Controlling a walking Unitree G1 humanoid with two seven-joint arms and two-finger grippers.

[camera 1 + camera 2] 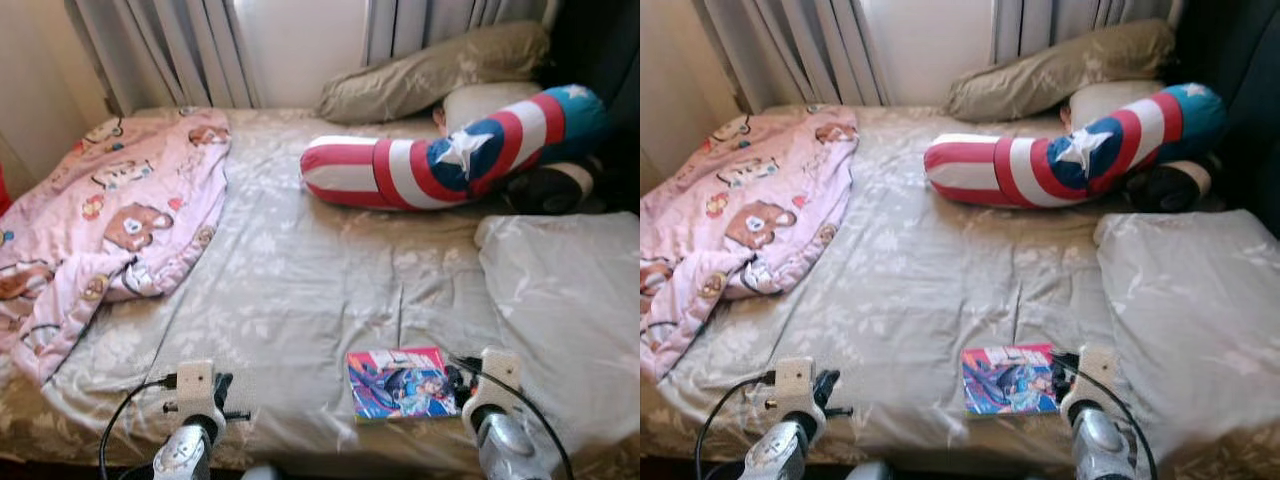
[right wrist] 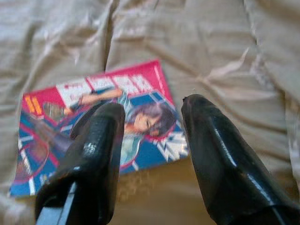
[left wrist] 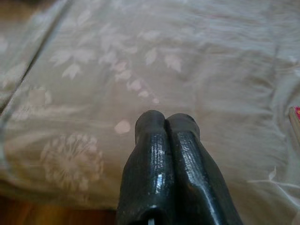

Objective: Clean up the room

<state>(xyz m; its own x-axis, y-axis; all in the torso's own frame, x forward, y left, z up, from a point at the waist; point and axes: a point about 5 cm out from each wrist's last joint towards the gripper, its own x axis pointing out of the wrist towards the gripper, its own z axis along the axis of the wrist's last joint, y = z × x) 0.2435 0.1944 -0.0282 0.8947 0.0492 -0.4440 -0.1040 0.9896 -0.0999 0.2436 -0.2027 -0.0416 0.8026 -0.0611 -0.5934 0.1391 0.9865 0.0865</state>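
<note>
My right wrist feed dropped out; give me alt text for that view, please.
The right hand, fingers open, hovers over a colourful comic book lying flat on the beige floral bedsheet. One finger overlaps the cover; the other sits past its edge.

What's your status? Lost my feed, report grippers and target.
Right gripper open, above the book on the bed. Left gripper shut, idle over the sheet. Nothing blocking the book.

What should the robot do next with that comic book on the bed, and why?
Probably ease the right gripper down over the near edge of the comic book and close on it. Its fingers are open just above the cover, and the book lies flat on the bed sheet. The left gripper is shut over bare sheet.
</note>
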